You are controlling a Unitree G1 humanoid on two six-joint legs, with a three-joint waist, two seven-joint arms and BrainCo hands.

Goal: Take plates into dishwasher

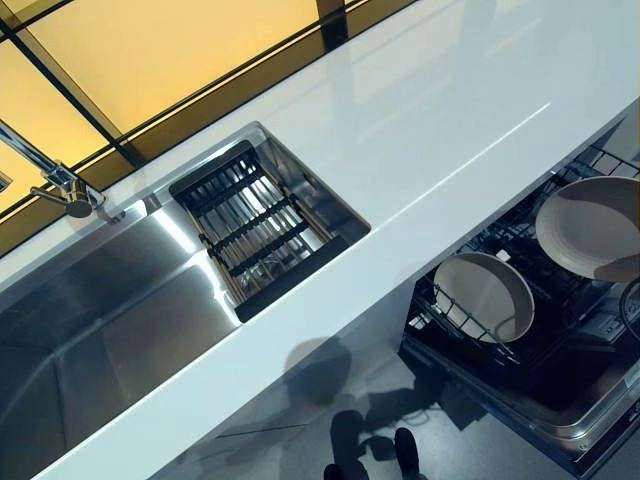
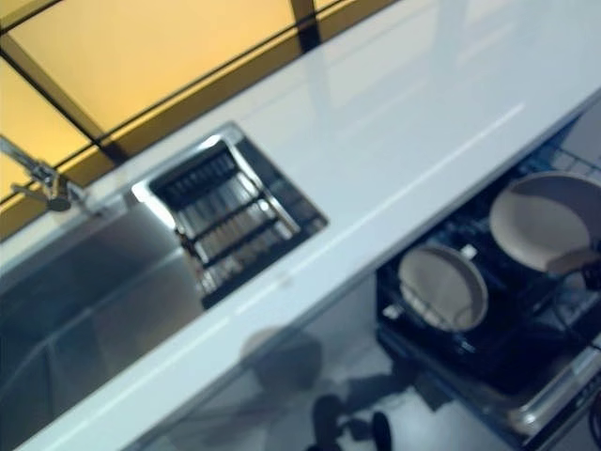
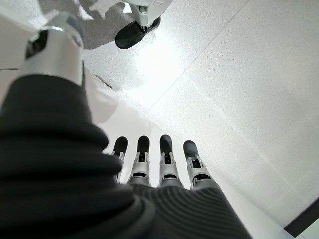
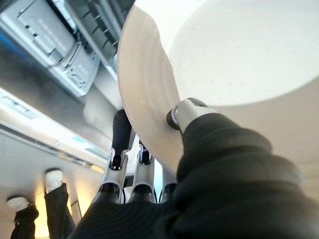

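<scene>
Left eye view: two cream plates show, both over the open dishwasher (image 1: 560,390) below the white counter (image 1: 420,130); one plate (image 1: 484,296) stands tilted in the dark lower rack (image 1: 470,335); the second plate (image 1: 590,226) is further to the right, above the rack, with the right hand (image 1: 622,268) at its lower edge; whether that plate touches the rack cannot be told. In the right wrist view the right hand (image 4: 187,113) grasps the second plate (image 4: 234,55), its thumb pressed on the near face at the rim, its fingers (image 4: 121,129) behind the plate's back; grey parts of the dishwasher's inside show past the rim; a person's legs (image 4: 55,204) stand in that view's corner.

One stainless sink (image 1: 110,330) is set in the counter; one black-framed slatted drain tray (image 1: 255,228) sits across its right end, with nothing on it; one chrome tap (image 1: 60,180) stands at the sink's back edge.

In the left wrist view the left hand (image 3: 159,172) hangs over pale speckled floor (image 3: 239,74), fingers straight and released, holding nothing.
</scene>
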